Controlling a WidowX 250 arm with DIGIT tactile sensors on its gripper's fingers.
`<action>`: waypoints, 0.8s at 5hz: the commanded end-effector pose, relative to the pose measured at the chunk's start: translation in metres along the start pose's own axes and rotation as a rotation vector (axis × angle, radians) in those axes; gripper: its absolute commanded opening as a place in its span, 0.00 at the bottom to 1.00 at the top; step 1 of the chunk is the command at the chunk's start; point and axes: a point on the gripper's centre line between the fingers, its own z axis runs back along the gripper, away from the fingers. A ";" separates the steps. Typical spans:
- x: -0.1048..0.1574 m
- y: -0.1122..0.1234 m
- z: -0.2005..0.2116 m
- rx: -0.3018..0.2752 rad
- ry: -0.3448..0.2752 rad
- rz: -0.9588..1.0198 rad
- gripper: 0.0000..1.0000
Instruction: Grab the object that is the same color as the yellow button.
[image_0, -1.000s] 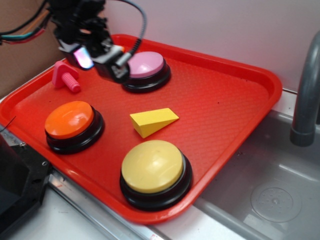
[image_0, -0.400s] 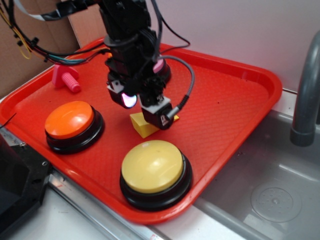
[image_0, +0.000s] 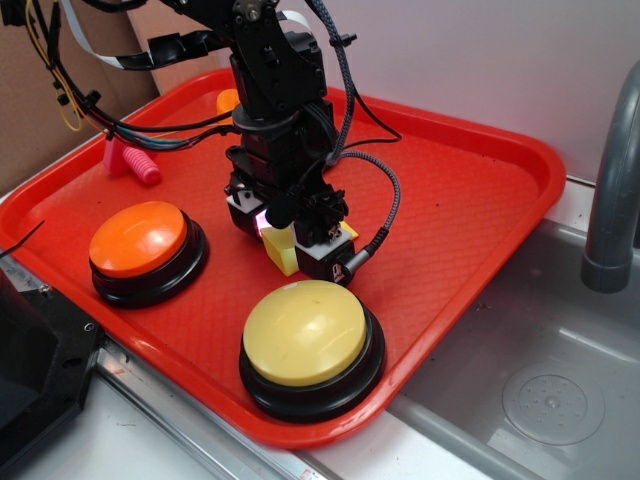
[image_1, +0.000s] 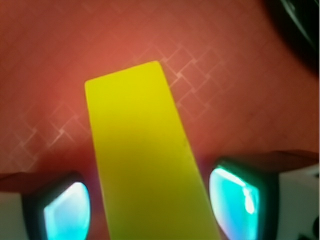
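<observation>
Gripper (image_0: 295, 228) sits low over the middle of the red tray (image_0: 470, 190), its fingers (image_1: 65, 210) spread apart on either side of the yellow wedge (image_1: 145, 160), and from my wrist view I see a slim gap on each side, so nothing is pinched. On my outside view the wedge (image_0: 279, 246) lies flat on the tray just behind the yellow button (image_0: 305, 333), mostly hidden under the gripper. I also see the orange button (image_0: 140, 238) at the left and the pink bolt (image_0: 132, 161) toward the far left corner, both well apart from the wedge.
</observation>
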 end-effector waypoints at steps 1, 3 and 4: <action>0.005 0.002 0.008 -0.018 -0.028 0.005 0.00; 0.005 0.011 0.056 -0.011 -0.052 -0.001 0.00; -0.001 0.017 0.107 -0.034 -0.124 0.025 0.00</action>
